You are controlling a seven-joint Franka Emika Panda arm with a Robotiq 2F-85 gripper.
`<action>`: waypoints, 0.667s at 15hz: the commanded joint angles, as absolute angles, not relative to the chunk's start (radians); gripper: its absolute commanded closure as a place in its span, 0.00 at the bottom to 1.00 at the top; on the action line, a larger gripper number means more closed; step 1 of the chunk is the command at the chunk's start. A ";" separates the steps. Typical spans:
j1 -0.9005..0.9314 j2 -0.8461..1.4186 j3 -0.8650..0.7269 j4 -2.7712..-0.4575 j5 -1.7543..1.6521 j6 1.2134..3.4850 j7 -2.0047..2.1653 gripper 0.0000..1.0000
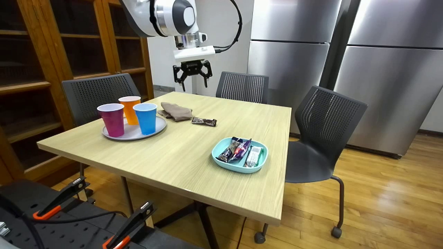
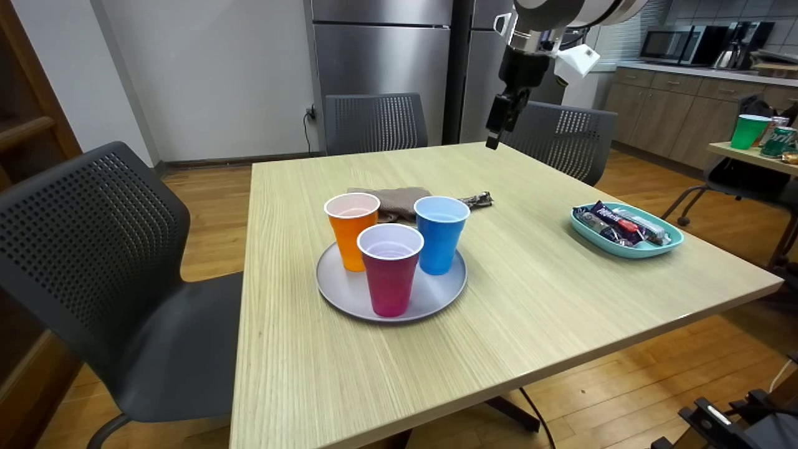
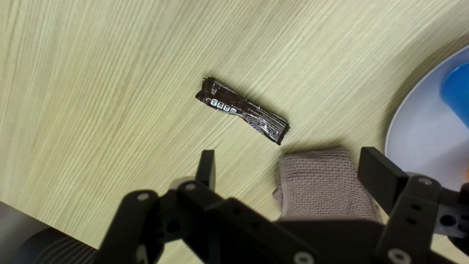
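Brown bar (image 3: 241,107) lies beside cloth (image 3: 318,183), well inside table edges (image 1: 187,188).

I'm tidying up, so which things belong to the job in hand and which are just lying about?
Likely in play, nearest the open fingers:
loose wrapped bar
brown cloth

Probably just lying about:
plate
orange cup
maroon cup
blue cup
teal dish
snacks inside

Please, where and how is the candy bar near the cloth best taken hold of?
Probably at the middle of the candy bar, from straight above, closing across its narrow width. It lies flat, and one end is close to the cloth, so the middle looks freer. The open gripper may need turning first: its jaws span more along the candy bar than across it.
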State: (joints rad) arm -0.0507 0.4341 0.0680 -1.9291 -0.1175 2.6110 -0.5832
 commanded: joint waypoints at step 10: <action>0.047 0.635 -0.021 -1.643 -0.125 2.475 -0.051 0.00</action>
State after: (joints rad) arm 0.0046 0.5874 0.0228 -1.7219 -0.1174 2.5196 -0.1857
